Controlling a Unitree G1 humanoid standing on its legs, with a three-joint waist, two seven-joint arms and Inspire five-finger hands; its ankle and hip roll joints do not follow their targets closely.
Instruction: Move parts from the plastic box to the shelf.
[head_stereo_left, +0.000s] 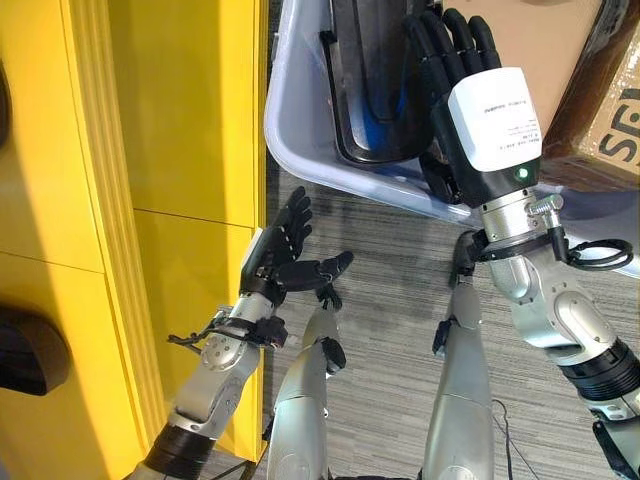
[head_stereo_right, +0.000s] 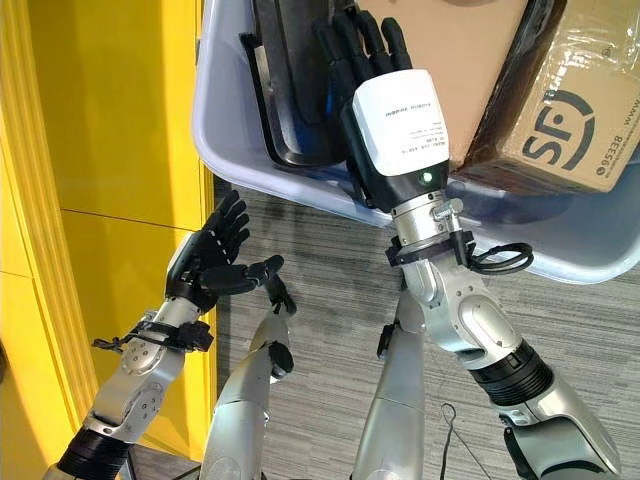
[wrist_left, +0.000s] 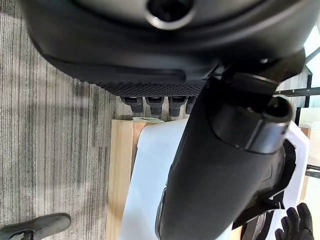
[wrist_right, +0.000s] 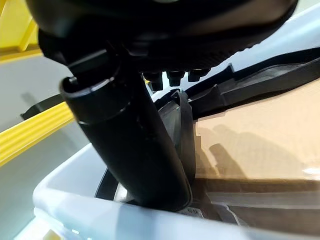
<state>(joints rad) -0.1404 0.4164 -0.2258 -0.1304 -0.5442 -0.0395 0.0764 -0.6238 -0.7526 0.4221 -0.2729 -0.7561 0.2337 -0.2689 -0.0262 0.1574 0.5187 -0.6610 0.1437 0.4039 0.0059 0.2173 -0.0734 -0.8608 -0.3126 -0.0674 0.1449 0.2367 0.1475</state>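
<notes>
A pale plastic box (head_stereo_left: 300, 150) sits ahead of me with long black parts (head_stereo_left: 365, 90) lying inside it. My right hand (head_stereo_left: 450, 60) reaches over the box's near rim, open, its straight fingers laid over one black part. The right wrist view has that part (wrist_right: 260, 80) just past the thumb, with nothing gripped. My left hand (head_stereo_left: 285, 245) hangs below the box beside the yellow shelf (head_stereo_left: 150, 150), open and empty, with its fingers spread.
A brown cardboard box (head_stereo_left: 610, 110) and a flat cardboard sheet (head_stereo_left: 545, 40) take up the plastic box's right side. In the left wrist view the box rests on a wooden board (wrist_left: 120, 170), and my own foot (wrist_left: 35, 227) stands on the grey floor.
</notes>
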